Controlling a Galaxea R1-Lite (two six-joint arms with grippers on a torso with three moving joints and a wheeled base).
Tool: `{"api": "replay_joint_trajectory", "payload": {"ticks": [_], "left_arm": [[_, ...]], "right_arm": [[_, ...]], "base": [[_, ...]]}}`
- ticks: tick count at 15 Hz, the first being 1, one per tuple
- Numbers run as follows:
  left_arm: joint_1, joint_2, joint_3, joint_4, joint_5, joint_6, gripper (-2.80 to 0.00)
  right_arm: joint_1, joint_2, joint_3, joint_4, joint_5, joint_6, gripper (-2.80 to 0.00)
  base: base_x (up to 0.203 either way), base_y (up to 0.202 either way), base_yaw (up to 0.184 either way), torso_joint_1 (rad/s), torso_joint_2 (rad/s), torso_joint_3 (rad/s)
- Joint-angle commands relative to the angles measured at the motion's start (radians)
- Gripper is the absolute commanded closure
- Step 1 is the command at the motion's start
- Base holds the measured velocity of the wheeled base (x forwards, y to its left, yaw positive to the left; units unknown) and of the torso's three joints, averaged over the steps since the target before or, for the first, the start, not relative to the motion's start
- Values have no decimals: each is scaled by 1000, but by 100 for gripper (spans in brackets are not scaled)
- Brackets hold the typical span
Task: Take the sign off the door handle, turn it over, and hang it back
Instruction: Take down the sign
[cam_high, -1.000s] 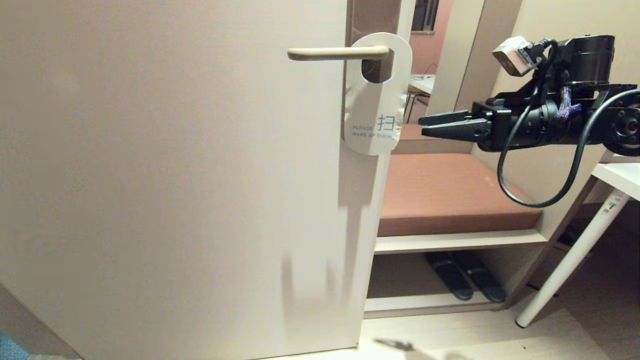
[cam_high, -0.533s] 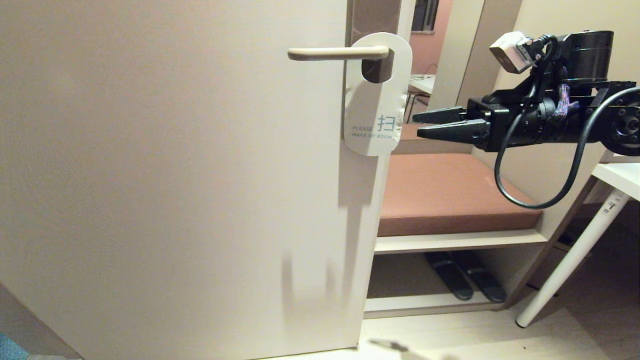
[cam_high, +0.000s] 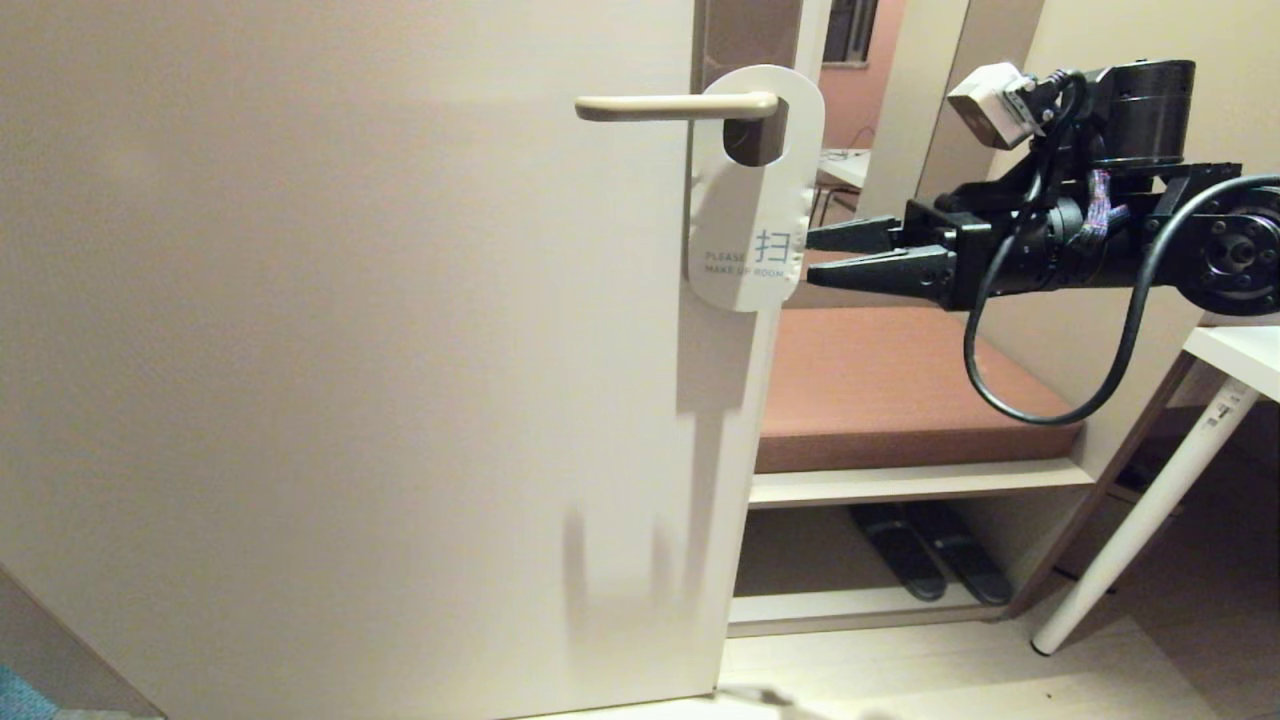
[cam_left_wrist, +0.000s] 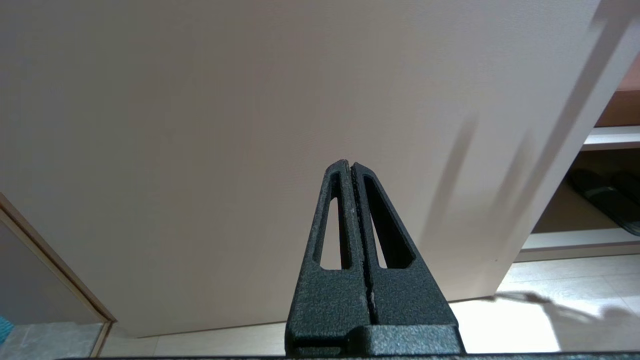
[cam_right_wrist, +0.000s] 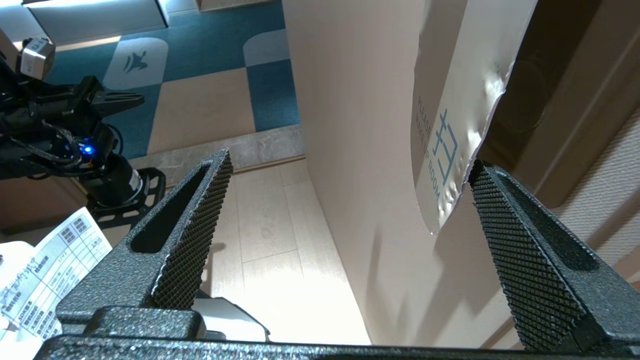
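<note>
The sign hangs by its round hole on the door handle, its white "MAKE UP ROOM" side facing me. My right gripper reaches in level from the right and is open, its fingertips right at the sign's lower right edge, holding nothing. In the right wrist view the sign's dented lower edge shows between the wide-spread fingers of the right gripper, close to one fingertip. My left gripper is shut and empty, parked low in front of the door's lower part.
The cream door fills the left and middle. Past its edge is a bench with a brown cushion and dark slippers under it. A white table's leg stands at the right, below my right arm.
My right gripper has moved left toward the sign and its jaws have spread wider. The sign and the left arm have not moved.
</note>
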Motion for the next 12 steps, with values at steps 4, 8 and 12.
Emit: {"api": "replay_joint_trajectory", "payload": {"ticks": [4, 8, 12], "left_arm": [[0, 1, 0, 0, 2, -1, 0], [0, 1, 0, 0, 0, -1, 0], [0, 1, 0, 0, 0, -1, 0]], "right_arm": [[4, 39, -28, 0, 10, 0, -280], [5, 90, -106, 2, 15, 5, -280], [14, 114, -133, 4, 21, 6, -280]], "base": [[0, 0, 0, 0, 0, 0], [0, 0, 0, 0, 0, 0], [0, 0, 0, 0, 0, 0]]}}
